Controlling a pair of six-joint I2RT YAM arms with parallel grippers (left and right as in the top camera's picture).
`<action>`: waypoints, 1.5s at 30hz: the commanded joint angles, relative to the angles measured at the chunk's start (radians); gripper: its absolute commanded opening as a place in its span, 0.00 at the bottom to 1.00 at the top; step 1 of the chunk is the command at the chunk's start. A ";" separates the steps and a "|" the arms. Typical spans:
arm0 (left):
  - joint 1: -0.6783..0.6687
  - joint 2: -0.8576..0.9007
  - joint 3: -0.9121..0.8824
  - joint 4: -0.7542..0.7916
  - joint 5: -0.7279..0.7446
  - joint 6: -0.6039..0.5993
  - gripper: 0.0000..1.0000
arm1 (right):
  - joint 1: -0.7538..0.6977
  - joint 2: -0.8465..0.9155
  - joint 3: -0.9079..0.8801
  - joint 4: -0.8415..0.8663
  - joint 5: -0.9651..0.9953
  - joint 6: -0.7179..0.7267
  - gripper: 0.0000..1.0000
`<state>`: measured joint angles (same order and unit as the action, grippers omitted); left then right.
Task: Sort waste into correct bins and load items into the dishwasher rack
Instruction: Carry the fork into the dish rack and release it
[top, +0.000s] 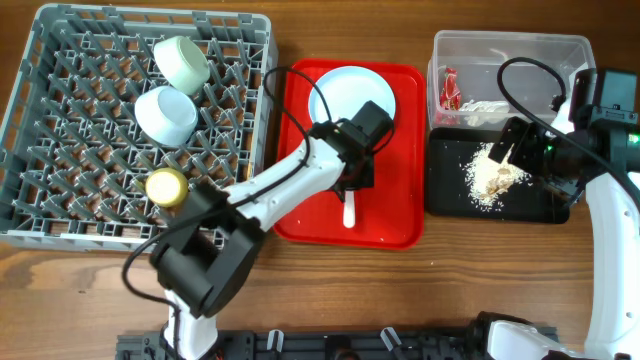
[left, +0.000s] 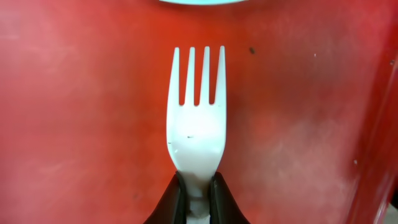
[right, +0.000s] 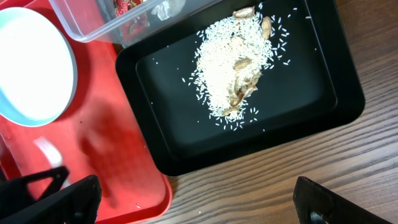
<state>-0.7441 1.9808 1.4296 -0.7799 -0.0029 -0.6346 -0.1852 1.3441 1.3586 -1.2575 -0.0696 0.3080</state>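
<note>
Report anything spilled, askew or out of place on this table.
Nothing serious. Rice grains are scattered around the heap, yet all lie inside the black tray. In the dishwasher rack, the mint bowl and the paler bowl sit tilted rather than flat. A dark speck marks the red tray beside the tines of the white fork.

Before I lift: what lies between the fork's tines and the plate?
Only bare red tray, seen in the left wrist view. The fork stops short of the plate.

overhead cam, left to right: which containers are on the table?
dishwasher rack → red tray → black tray. The clear tub spans the same columns as the black tray, so it's left unordered.
</note>
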 joint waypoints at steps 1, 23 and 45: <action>0.063 -0.108 -0.003 -0.045 -0.022 0.087 0.06 | -0.003 -0.008 0.018 -0.001 0.009 -0.020 1.00; 0.568 -0.283 -0.003 -0.092 -0.017 0.449 0.04 | -0.003 -0.008 0.018 -0.002 0.002 -0.019 1.00; 0.556 -0.269 -0.003 -0.016 0.069 0.501 0.51 | -0.003 -0.008 0.018 -0.004 0.002 -0.020 1.00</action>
<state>-0.1802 1.7412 1.4292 -0.8223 0.0029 -0.1535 -0.1852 1.3441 1.3586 -1.2602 -0.0696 0.3077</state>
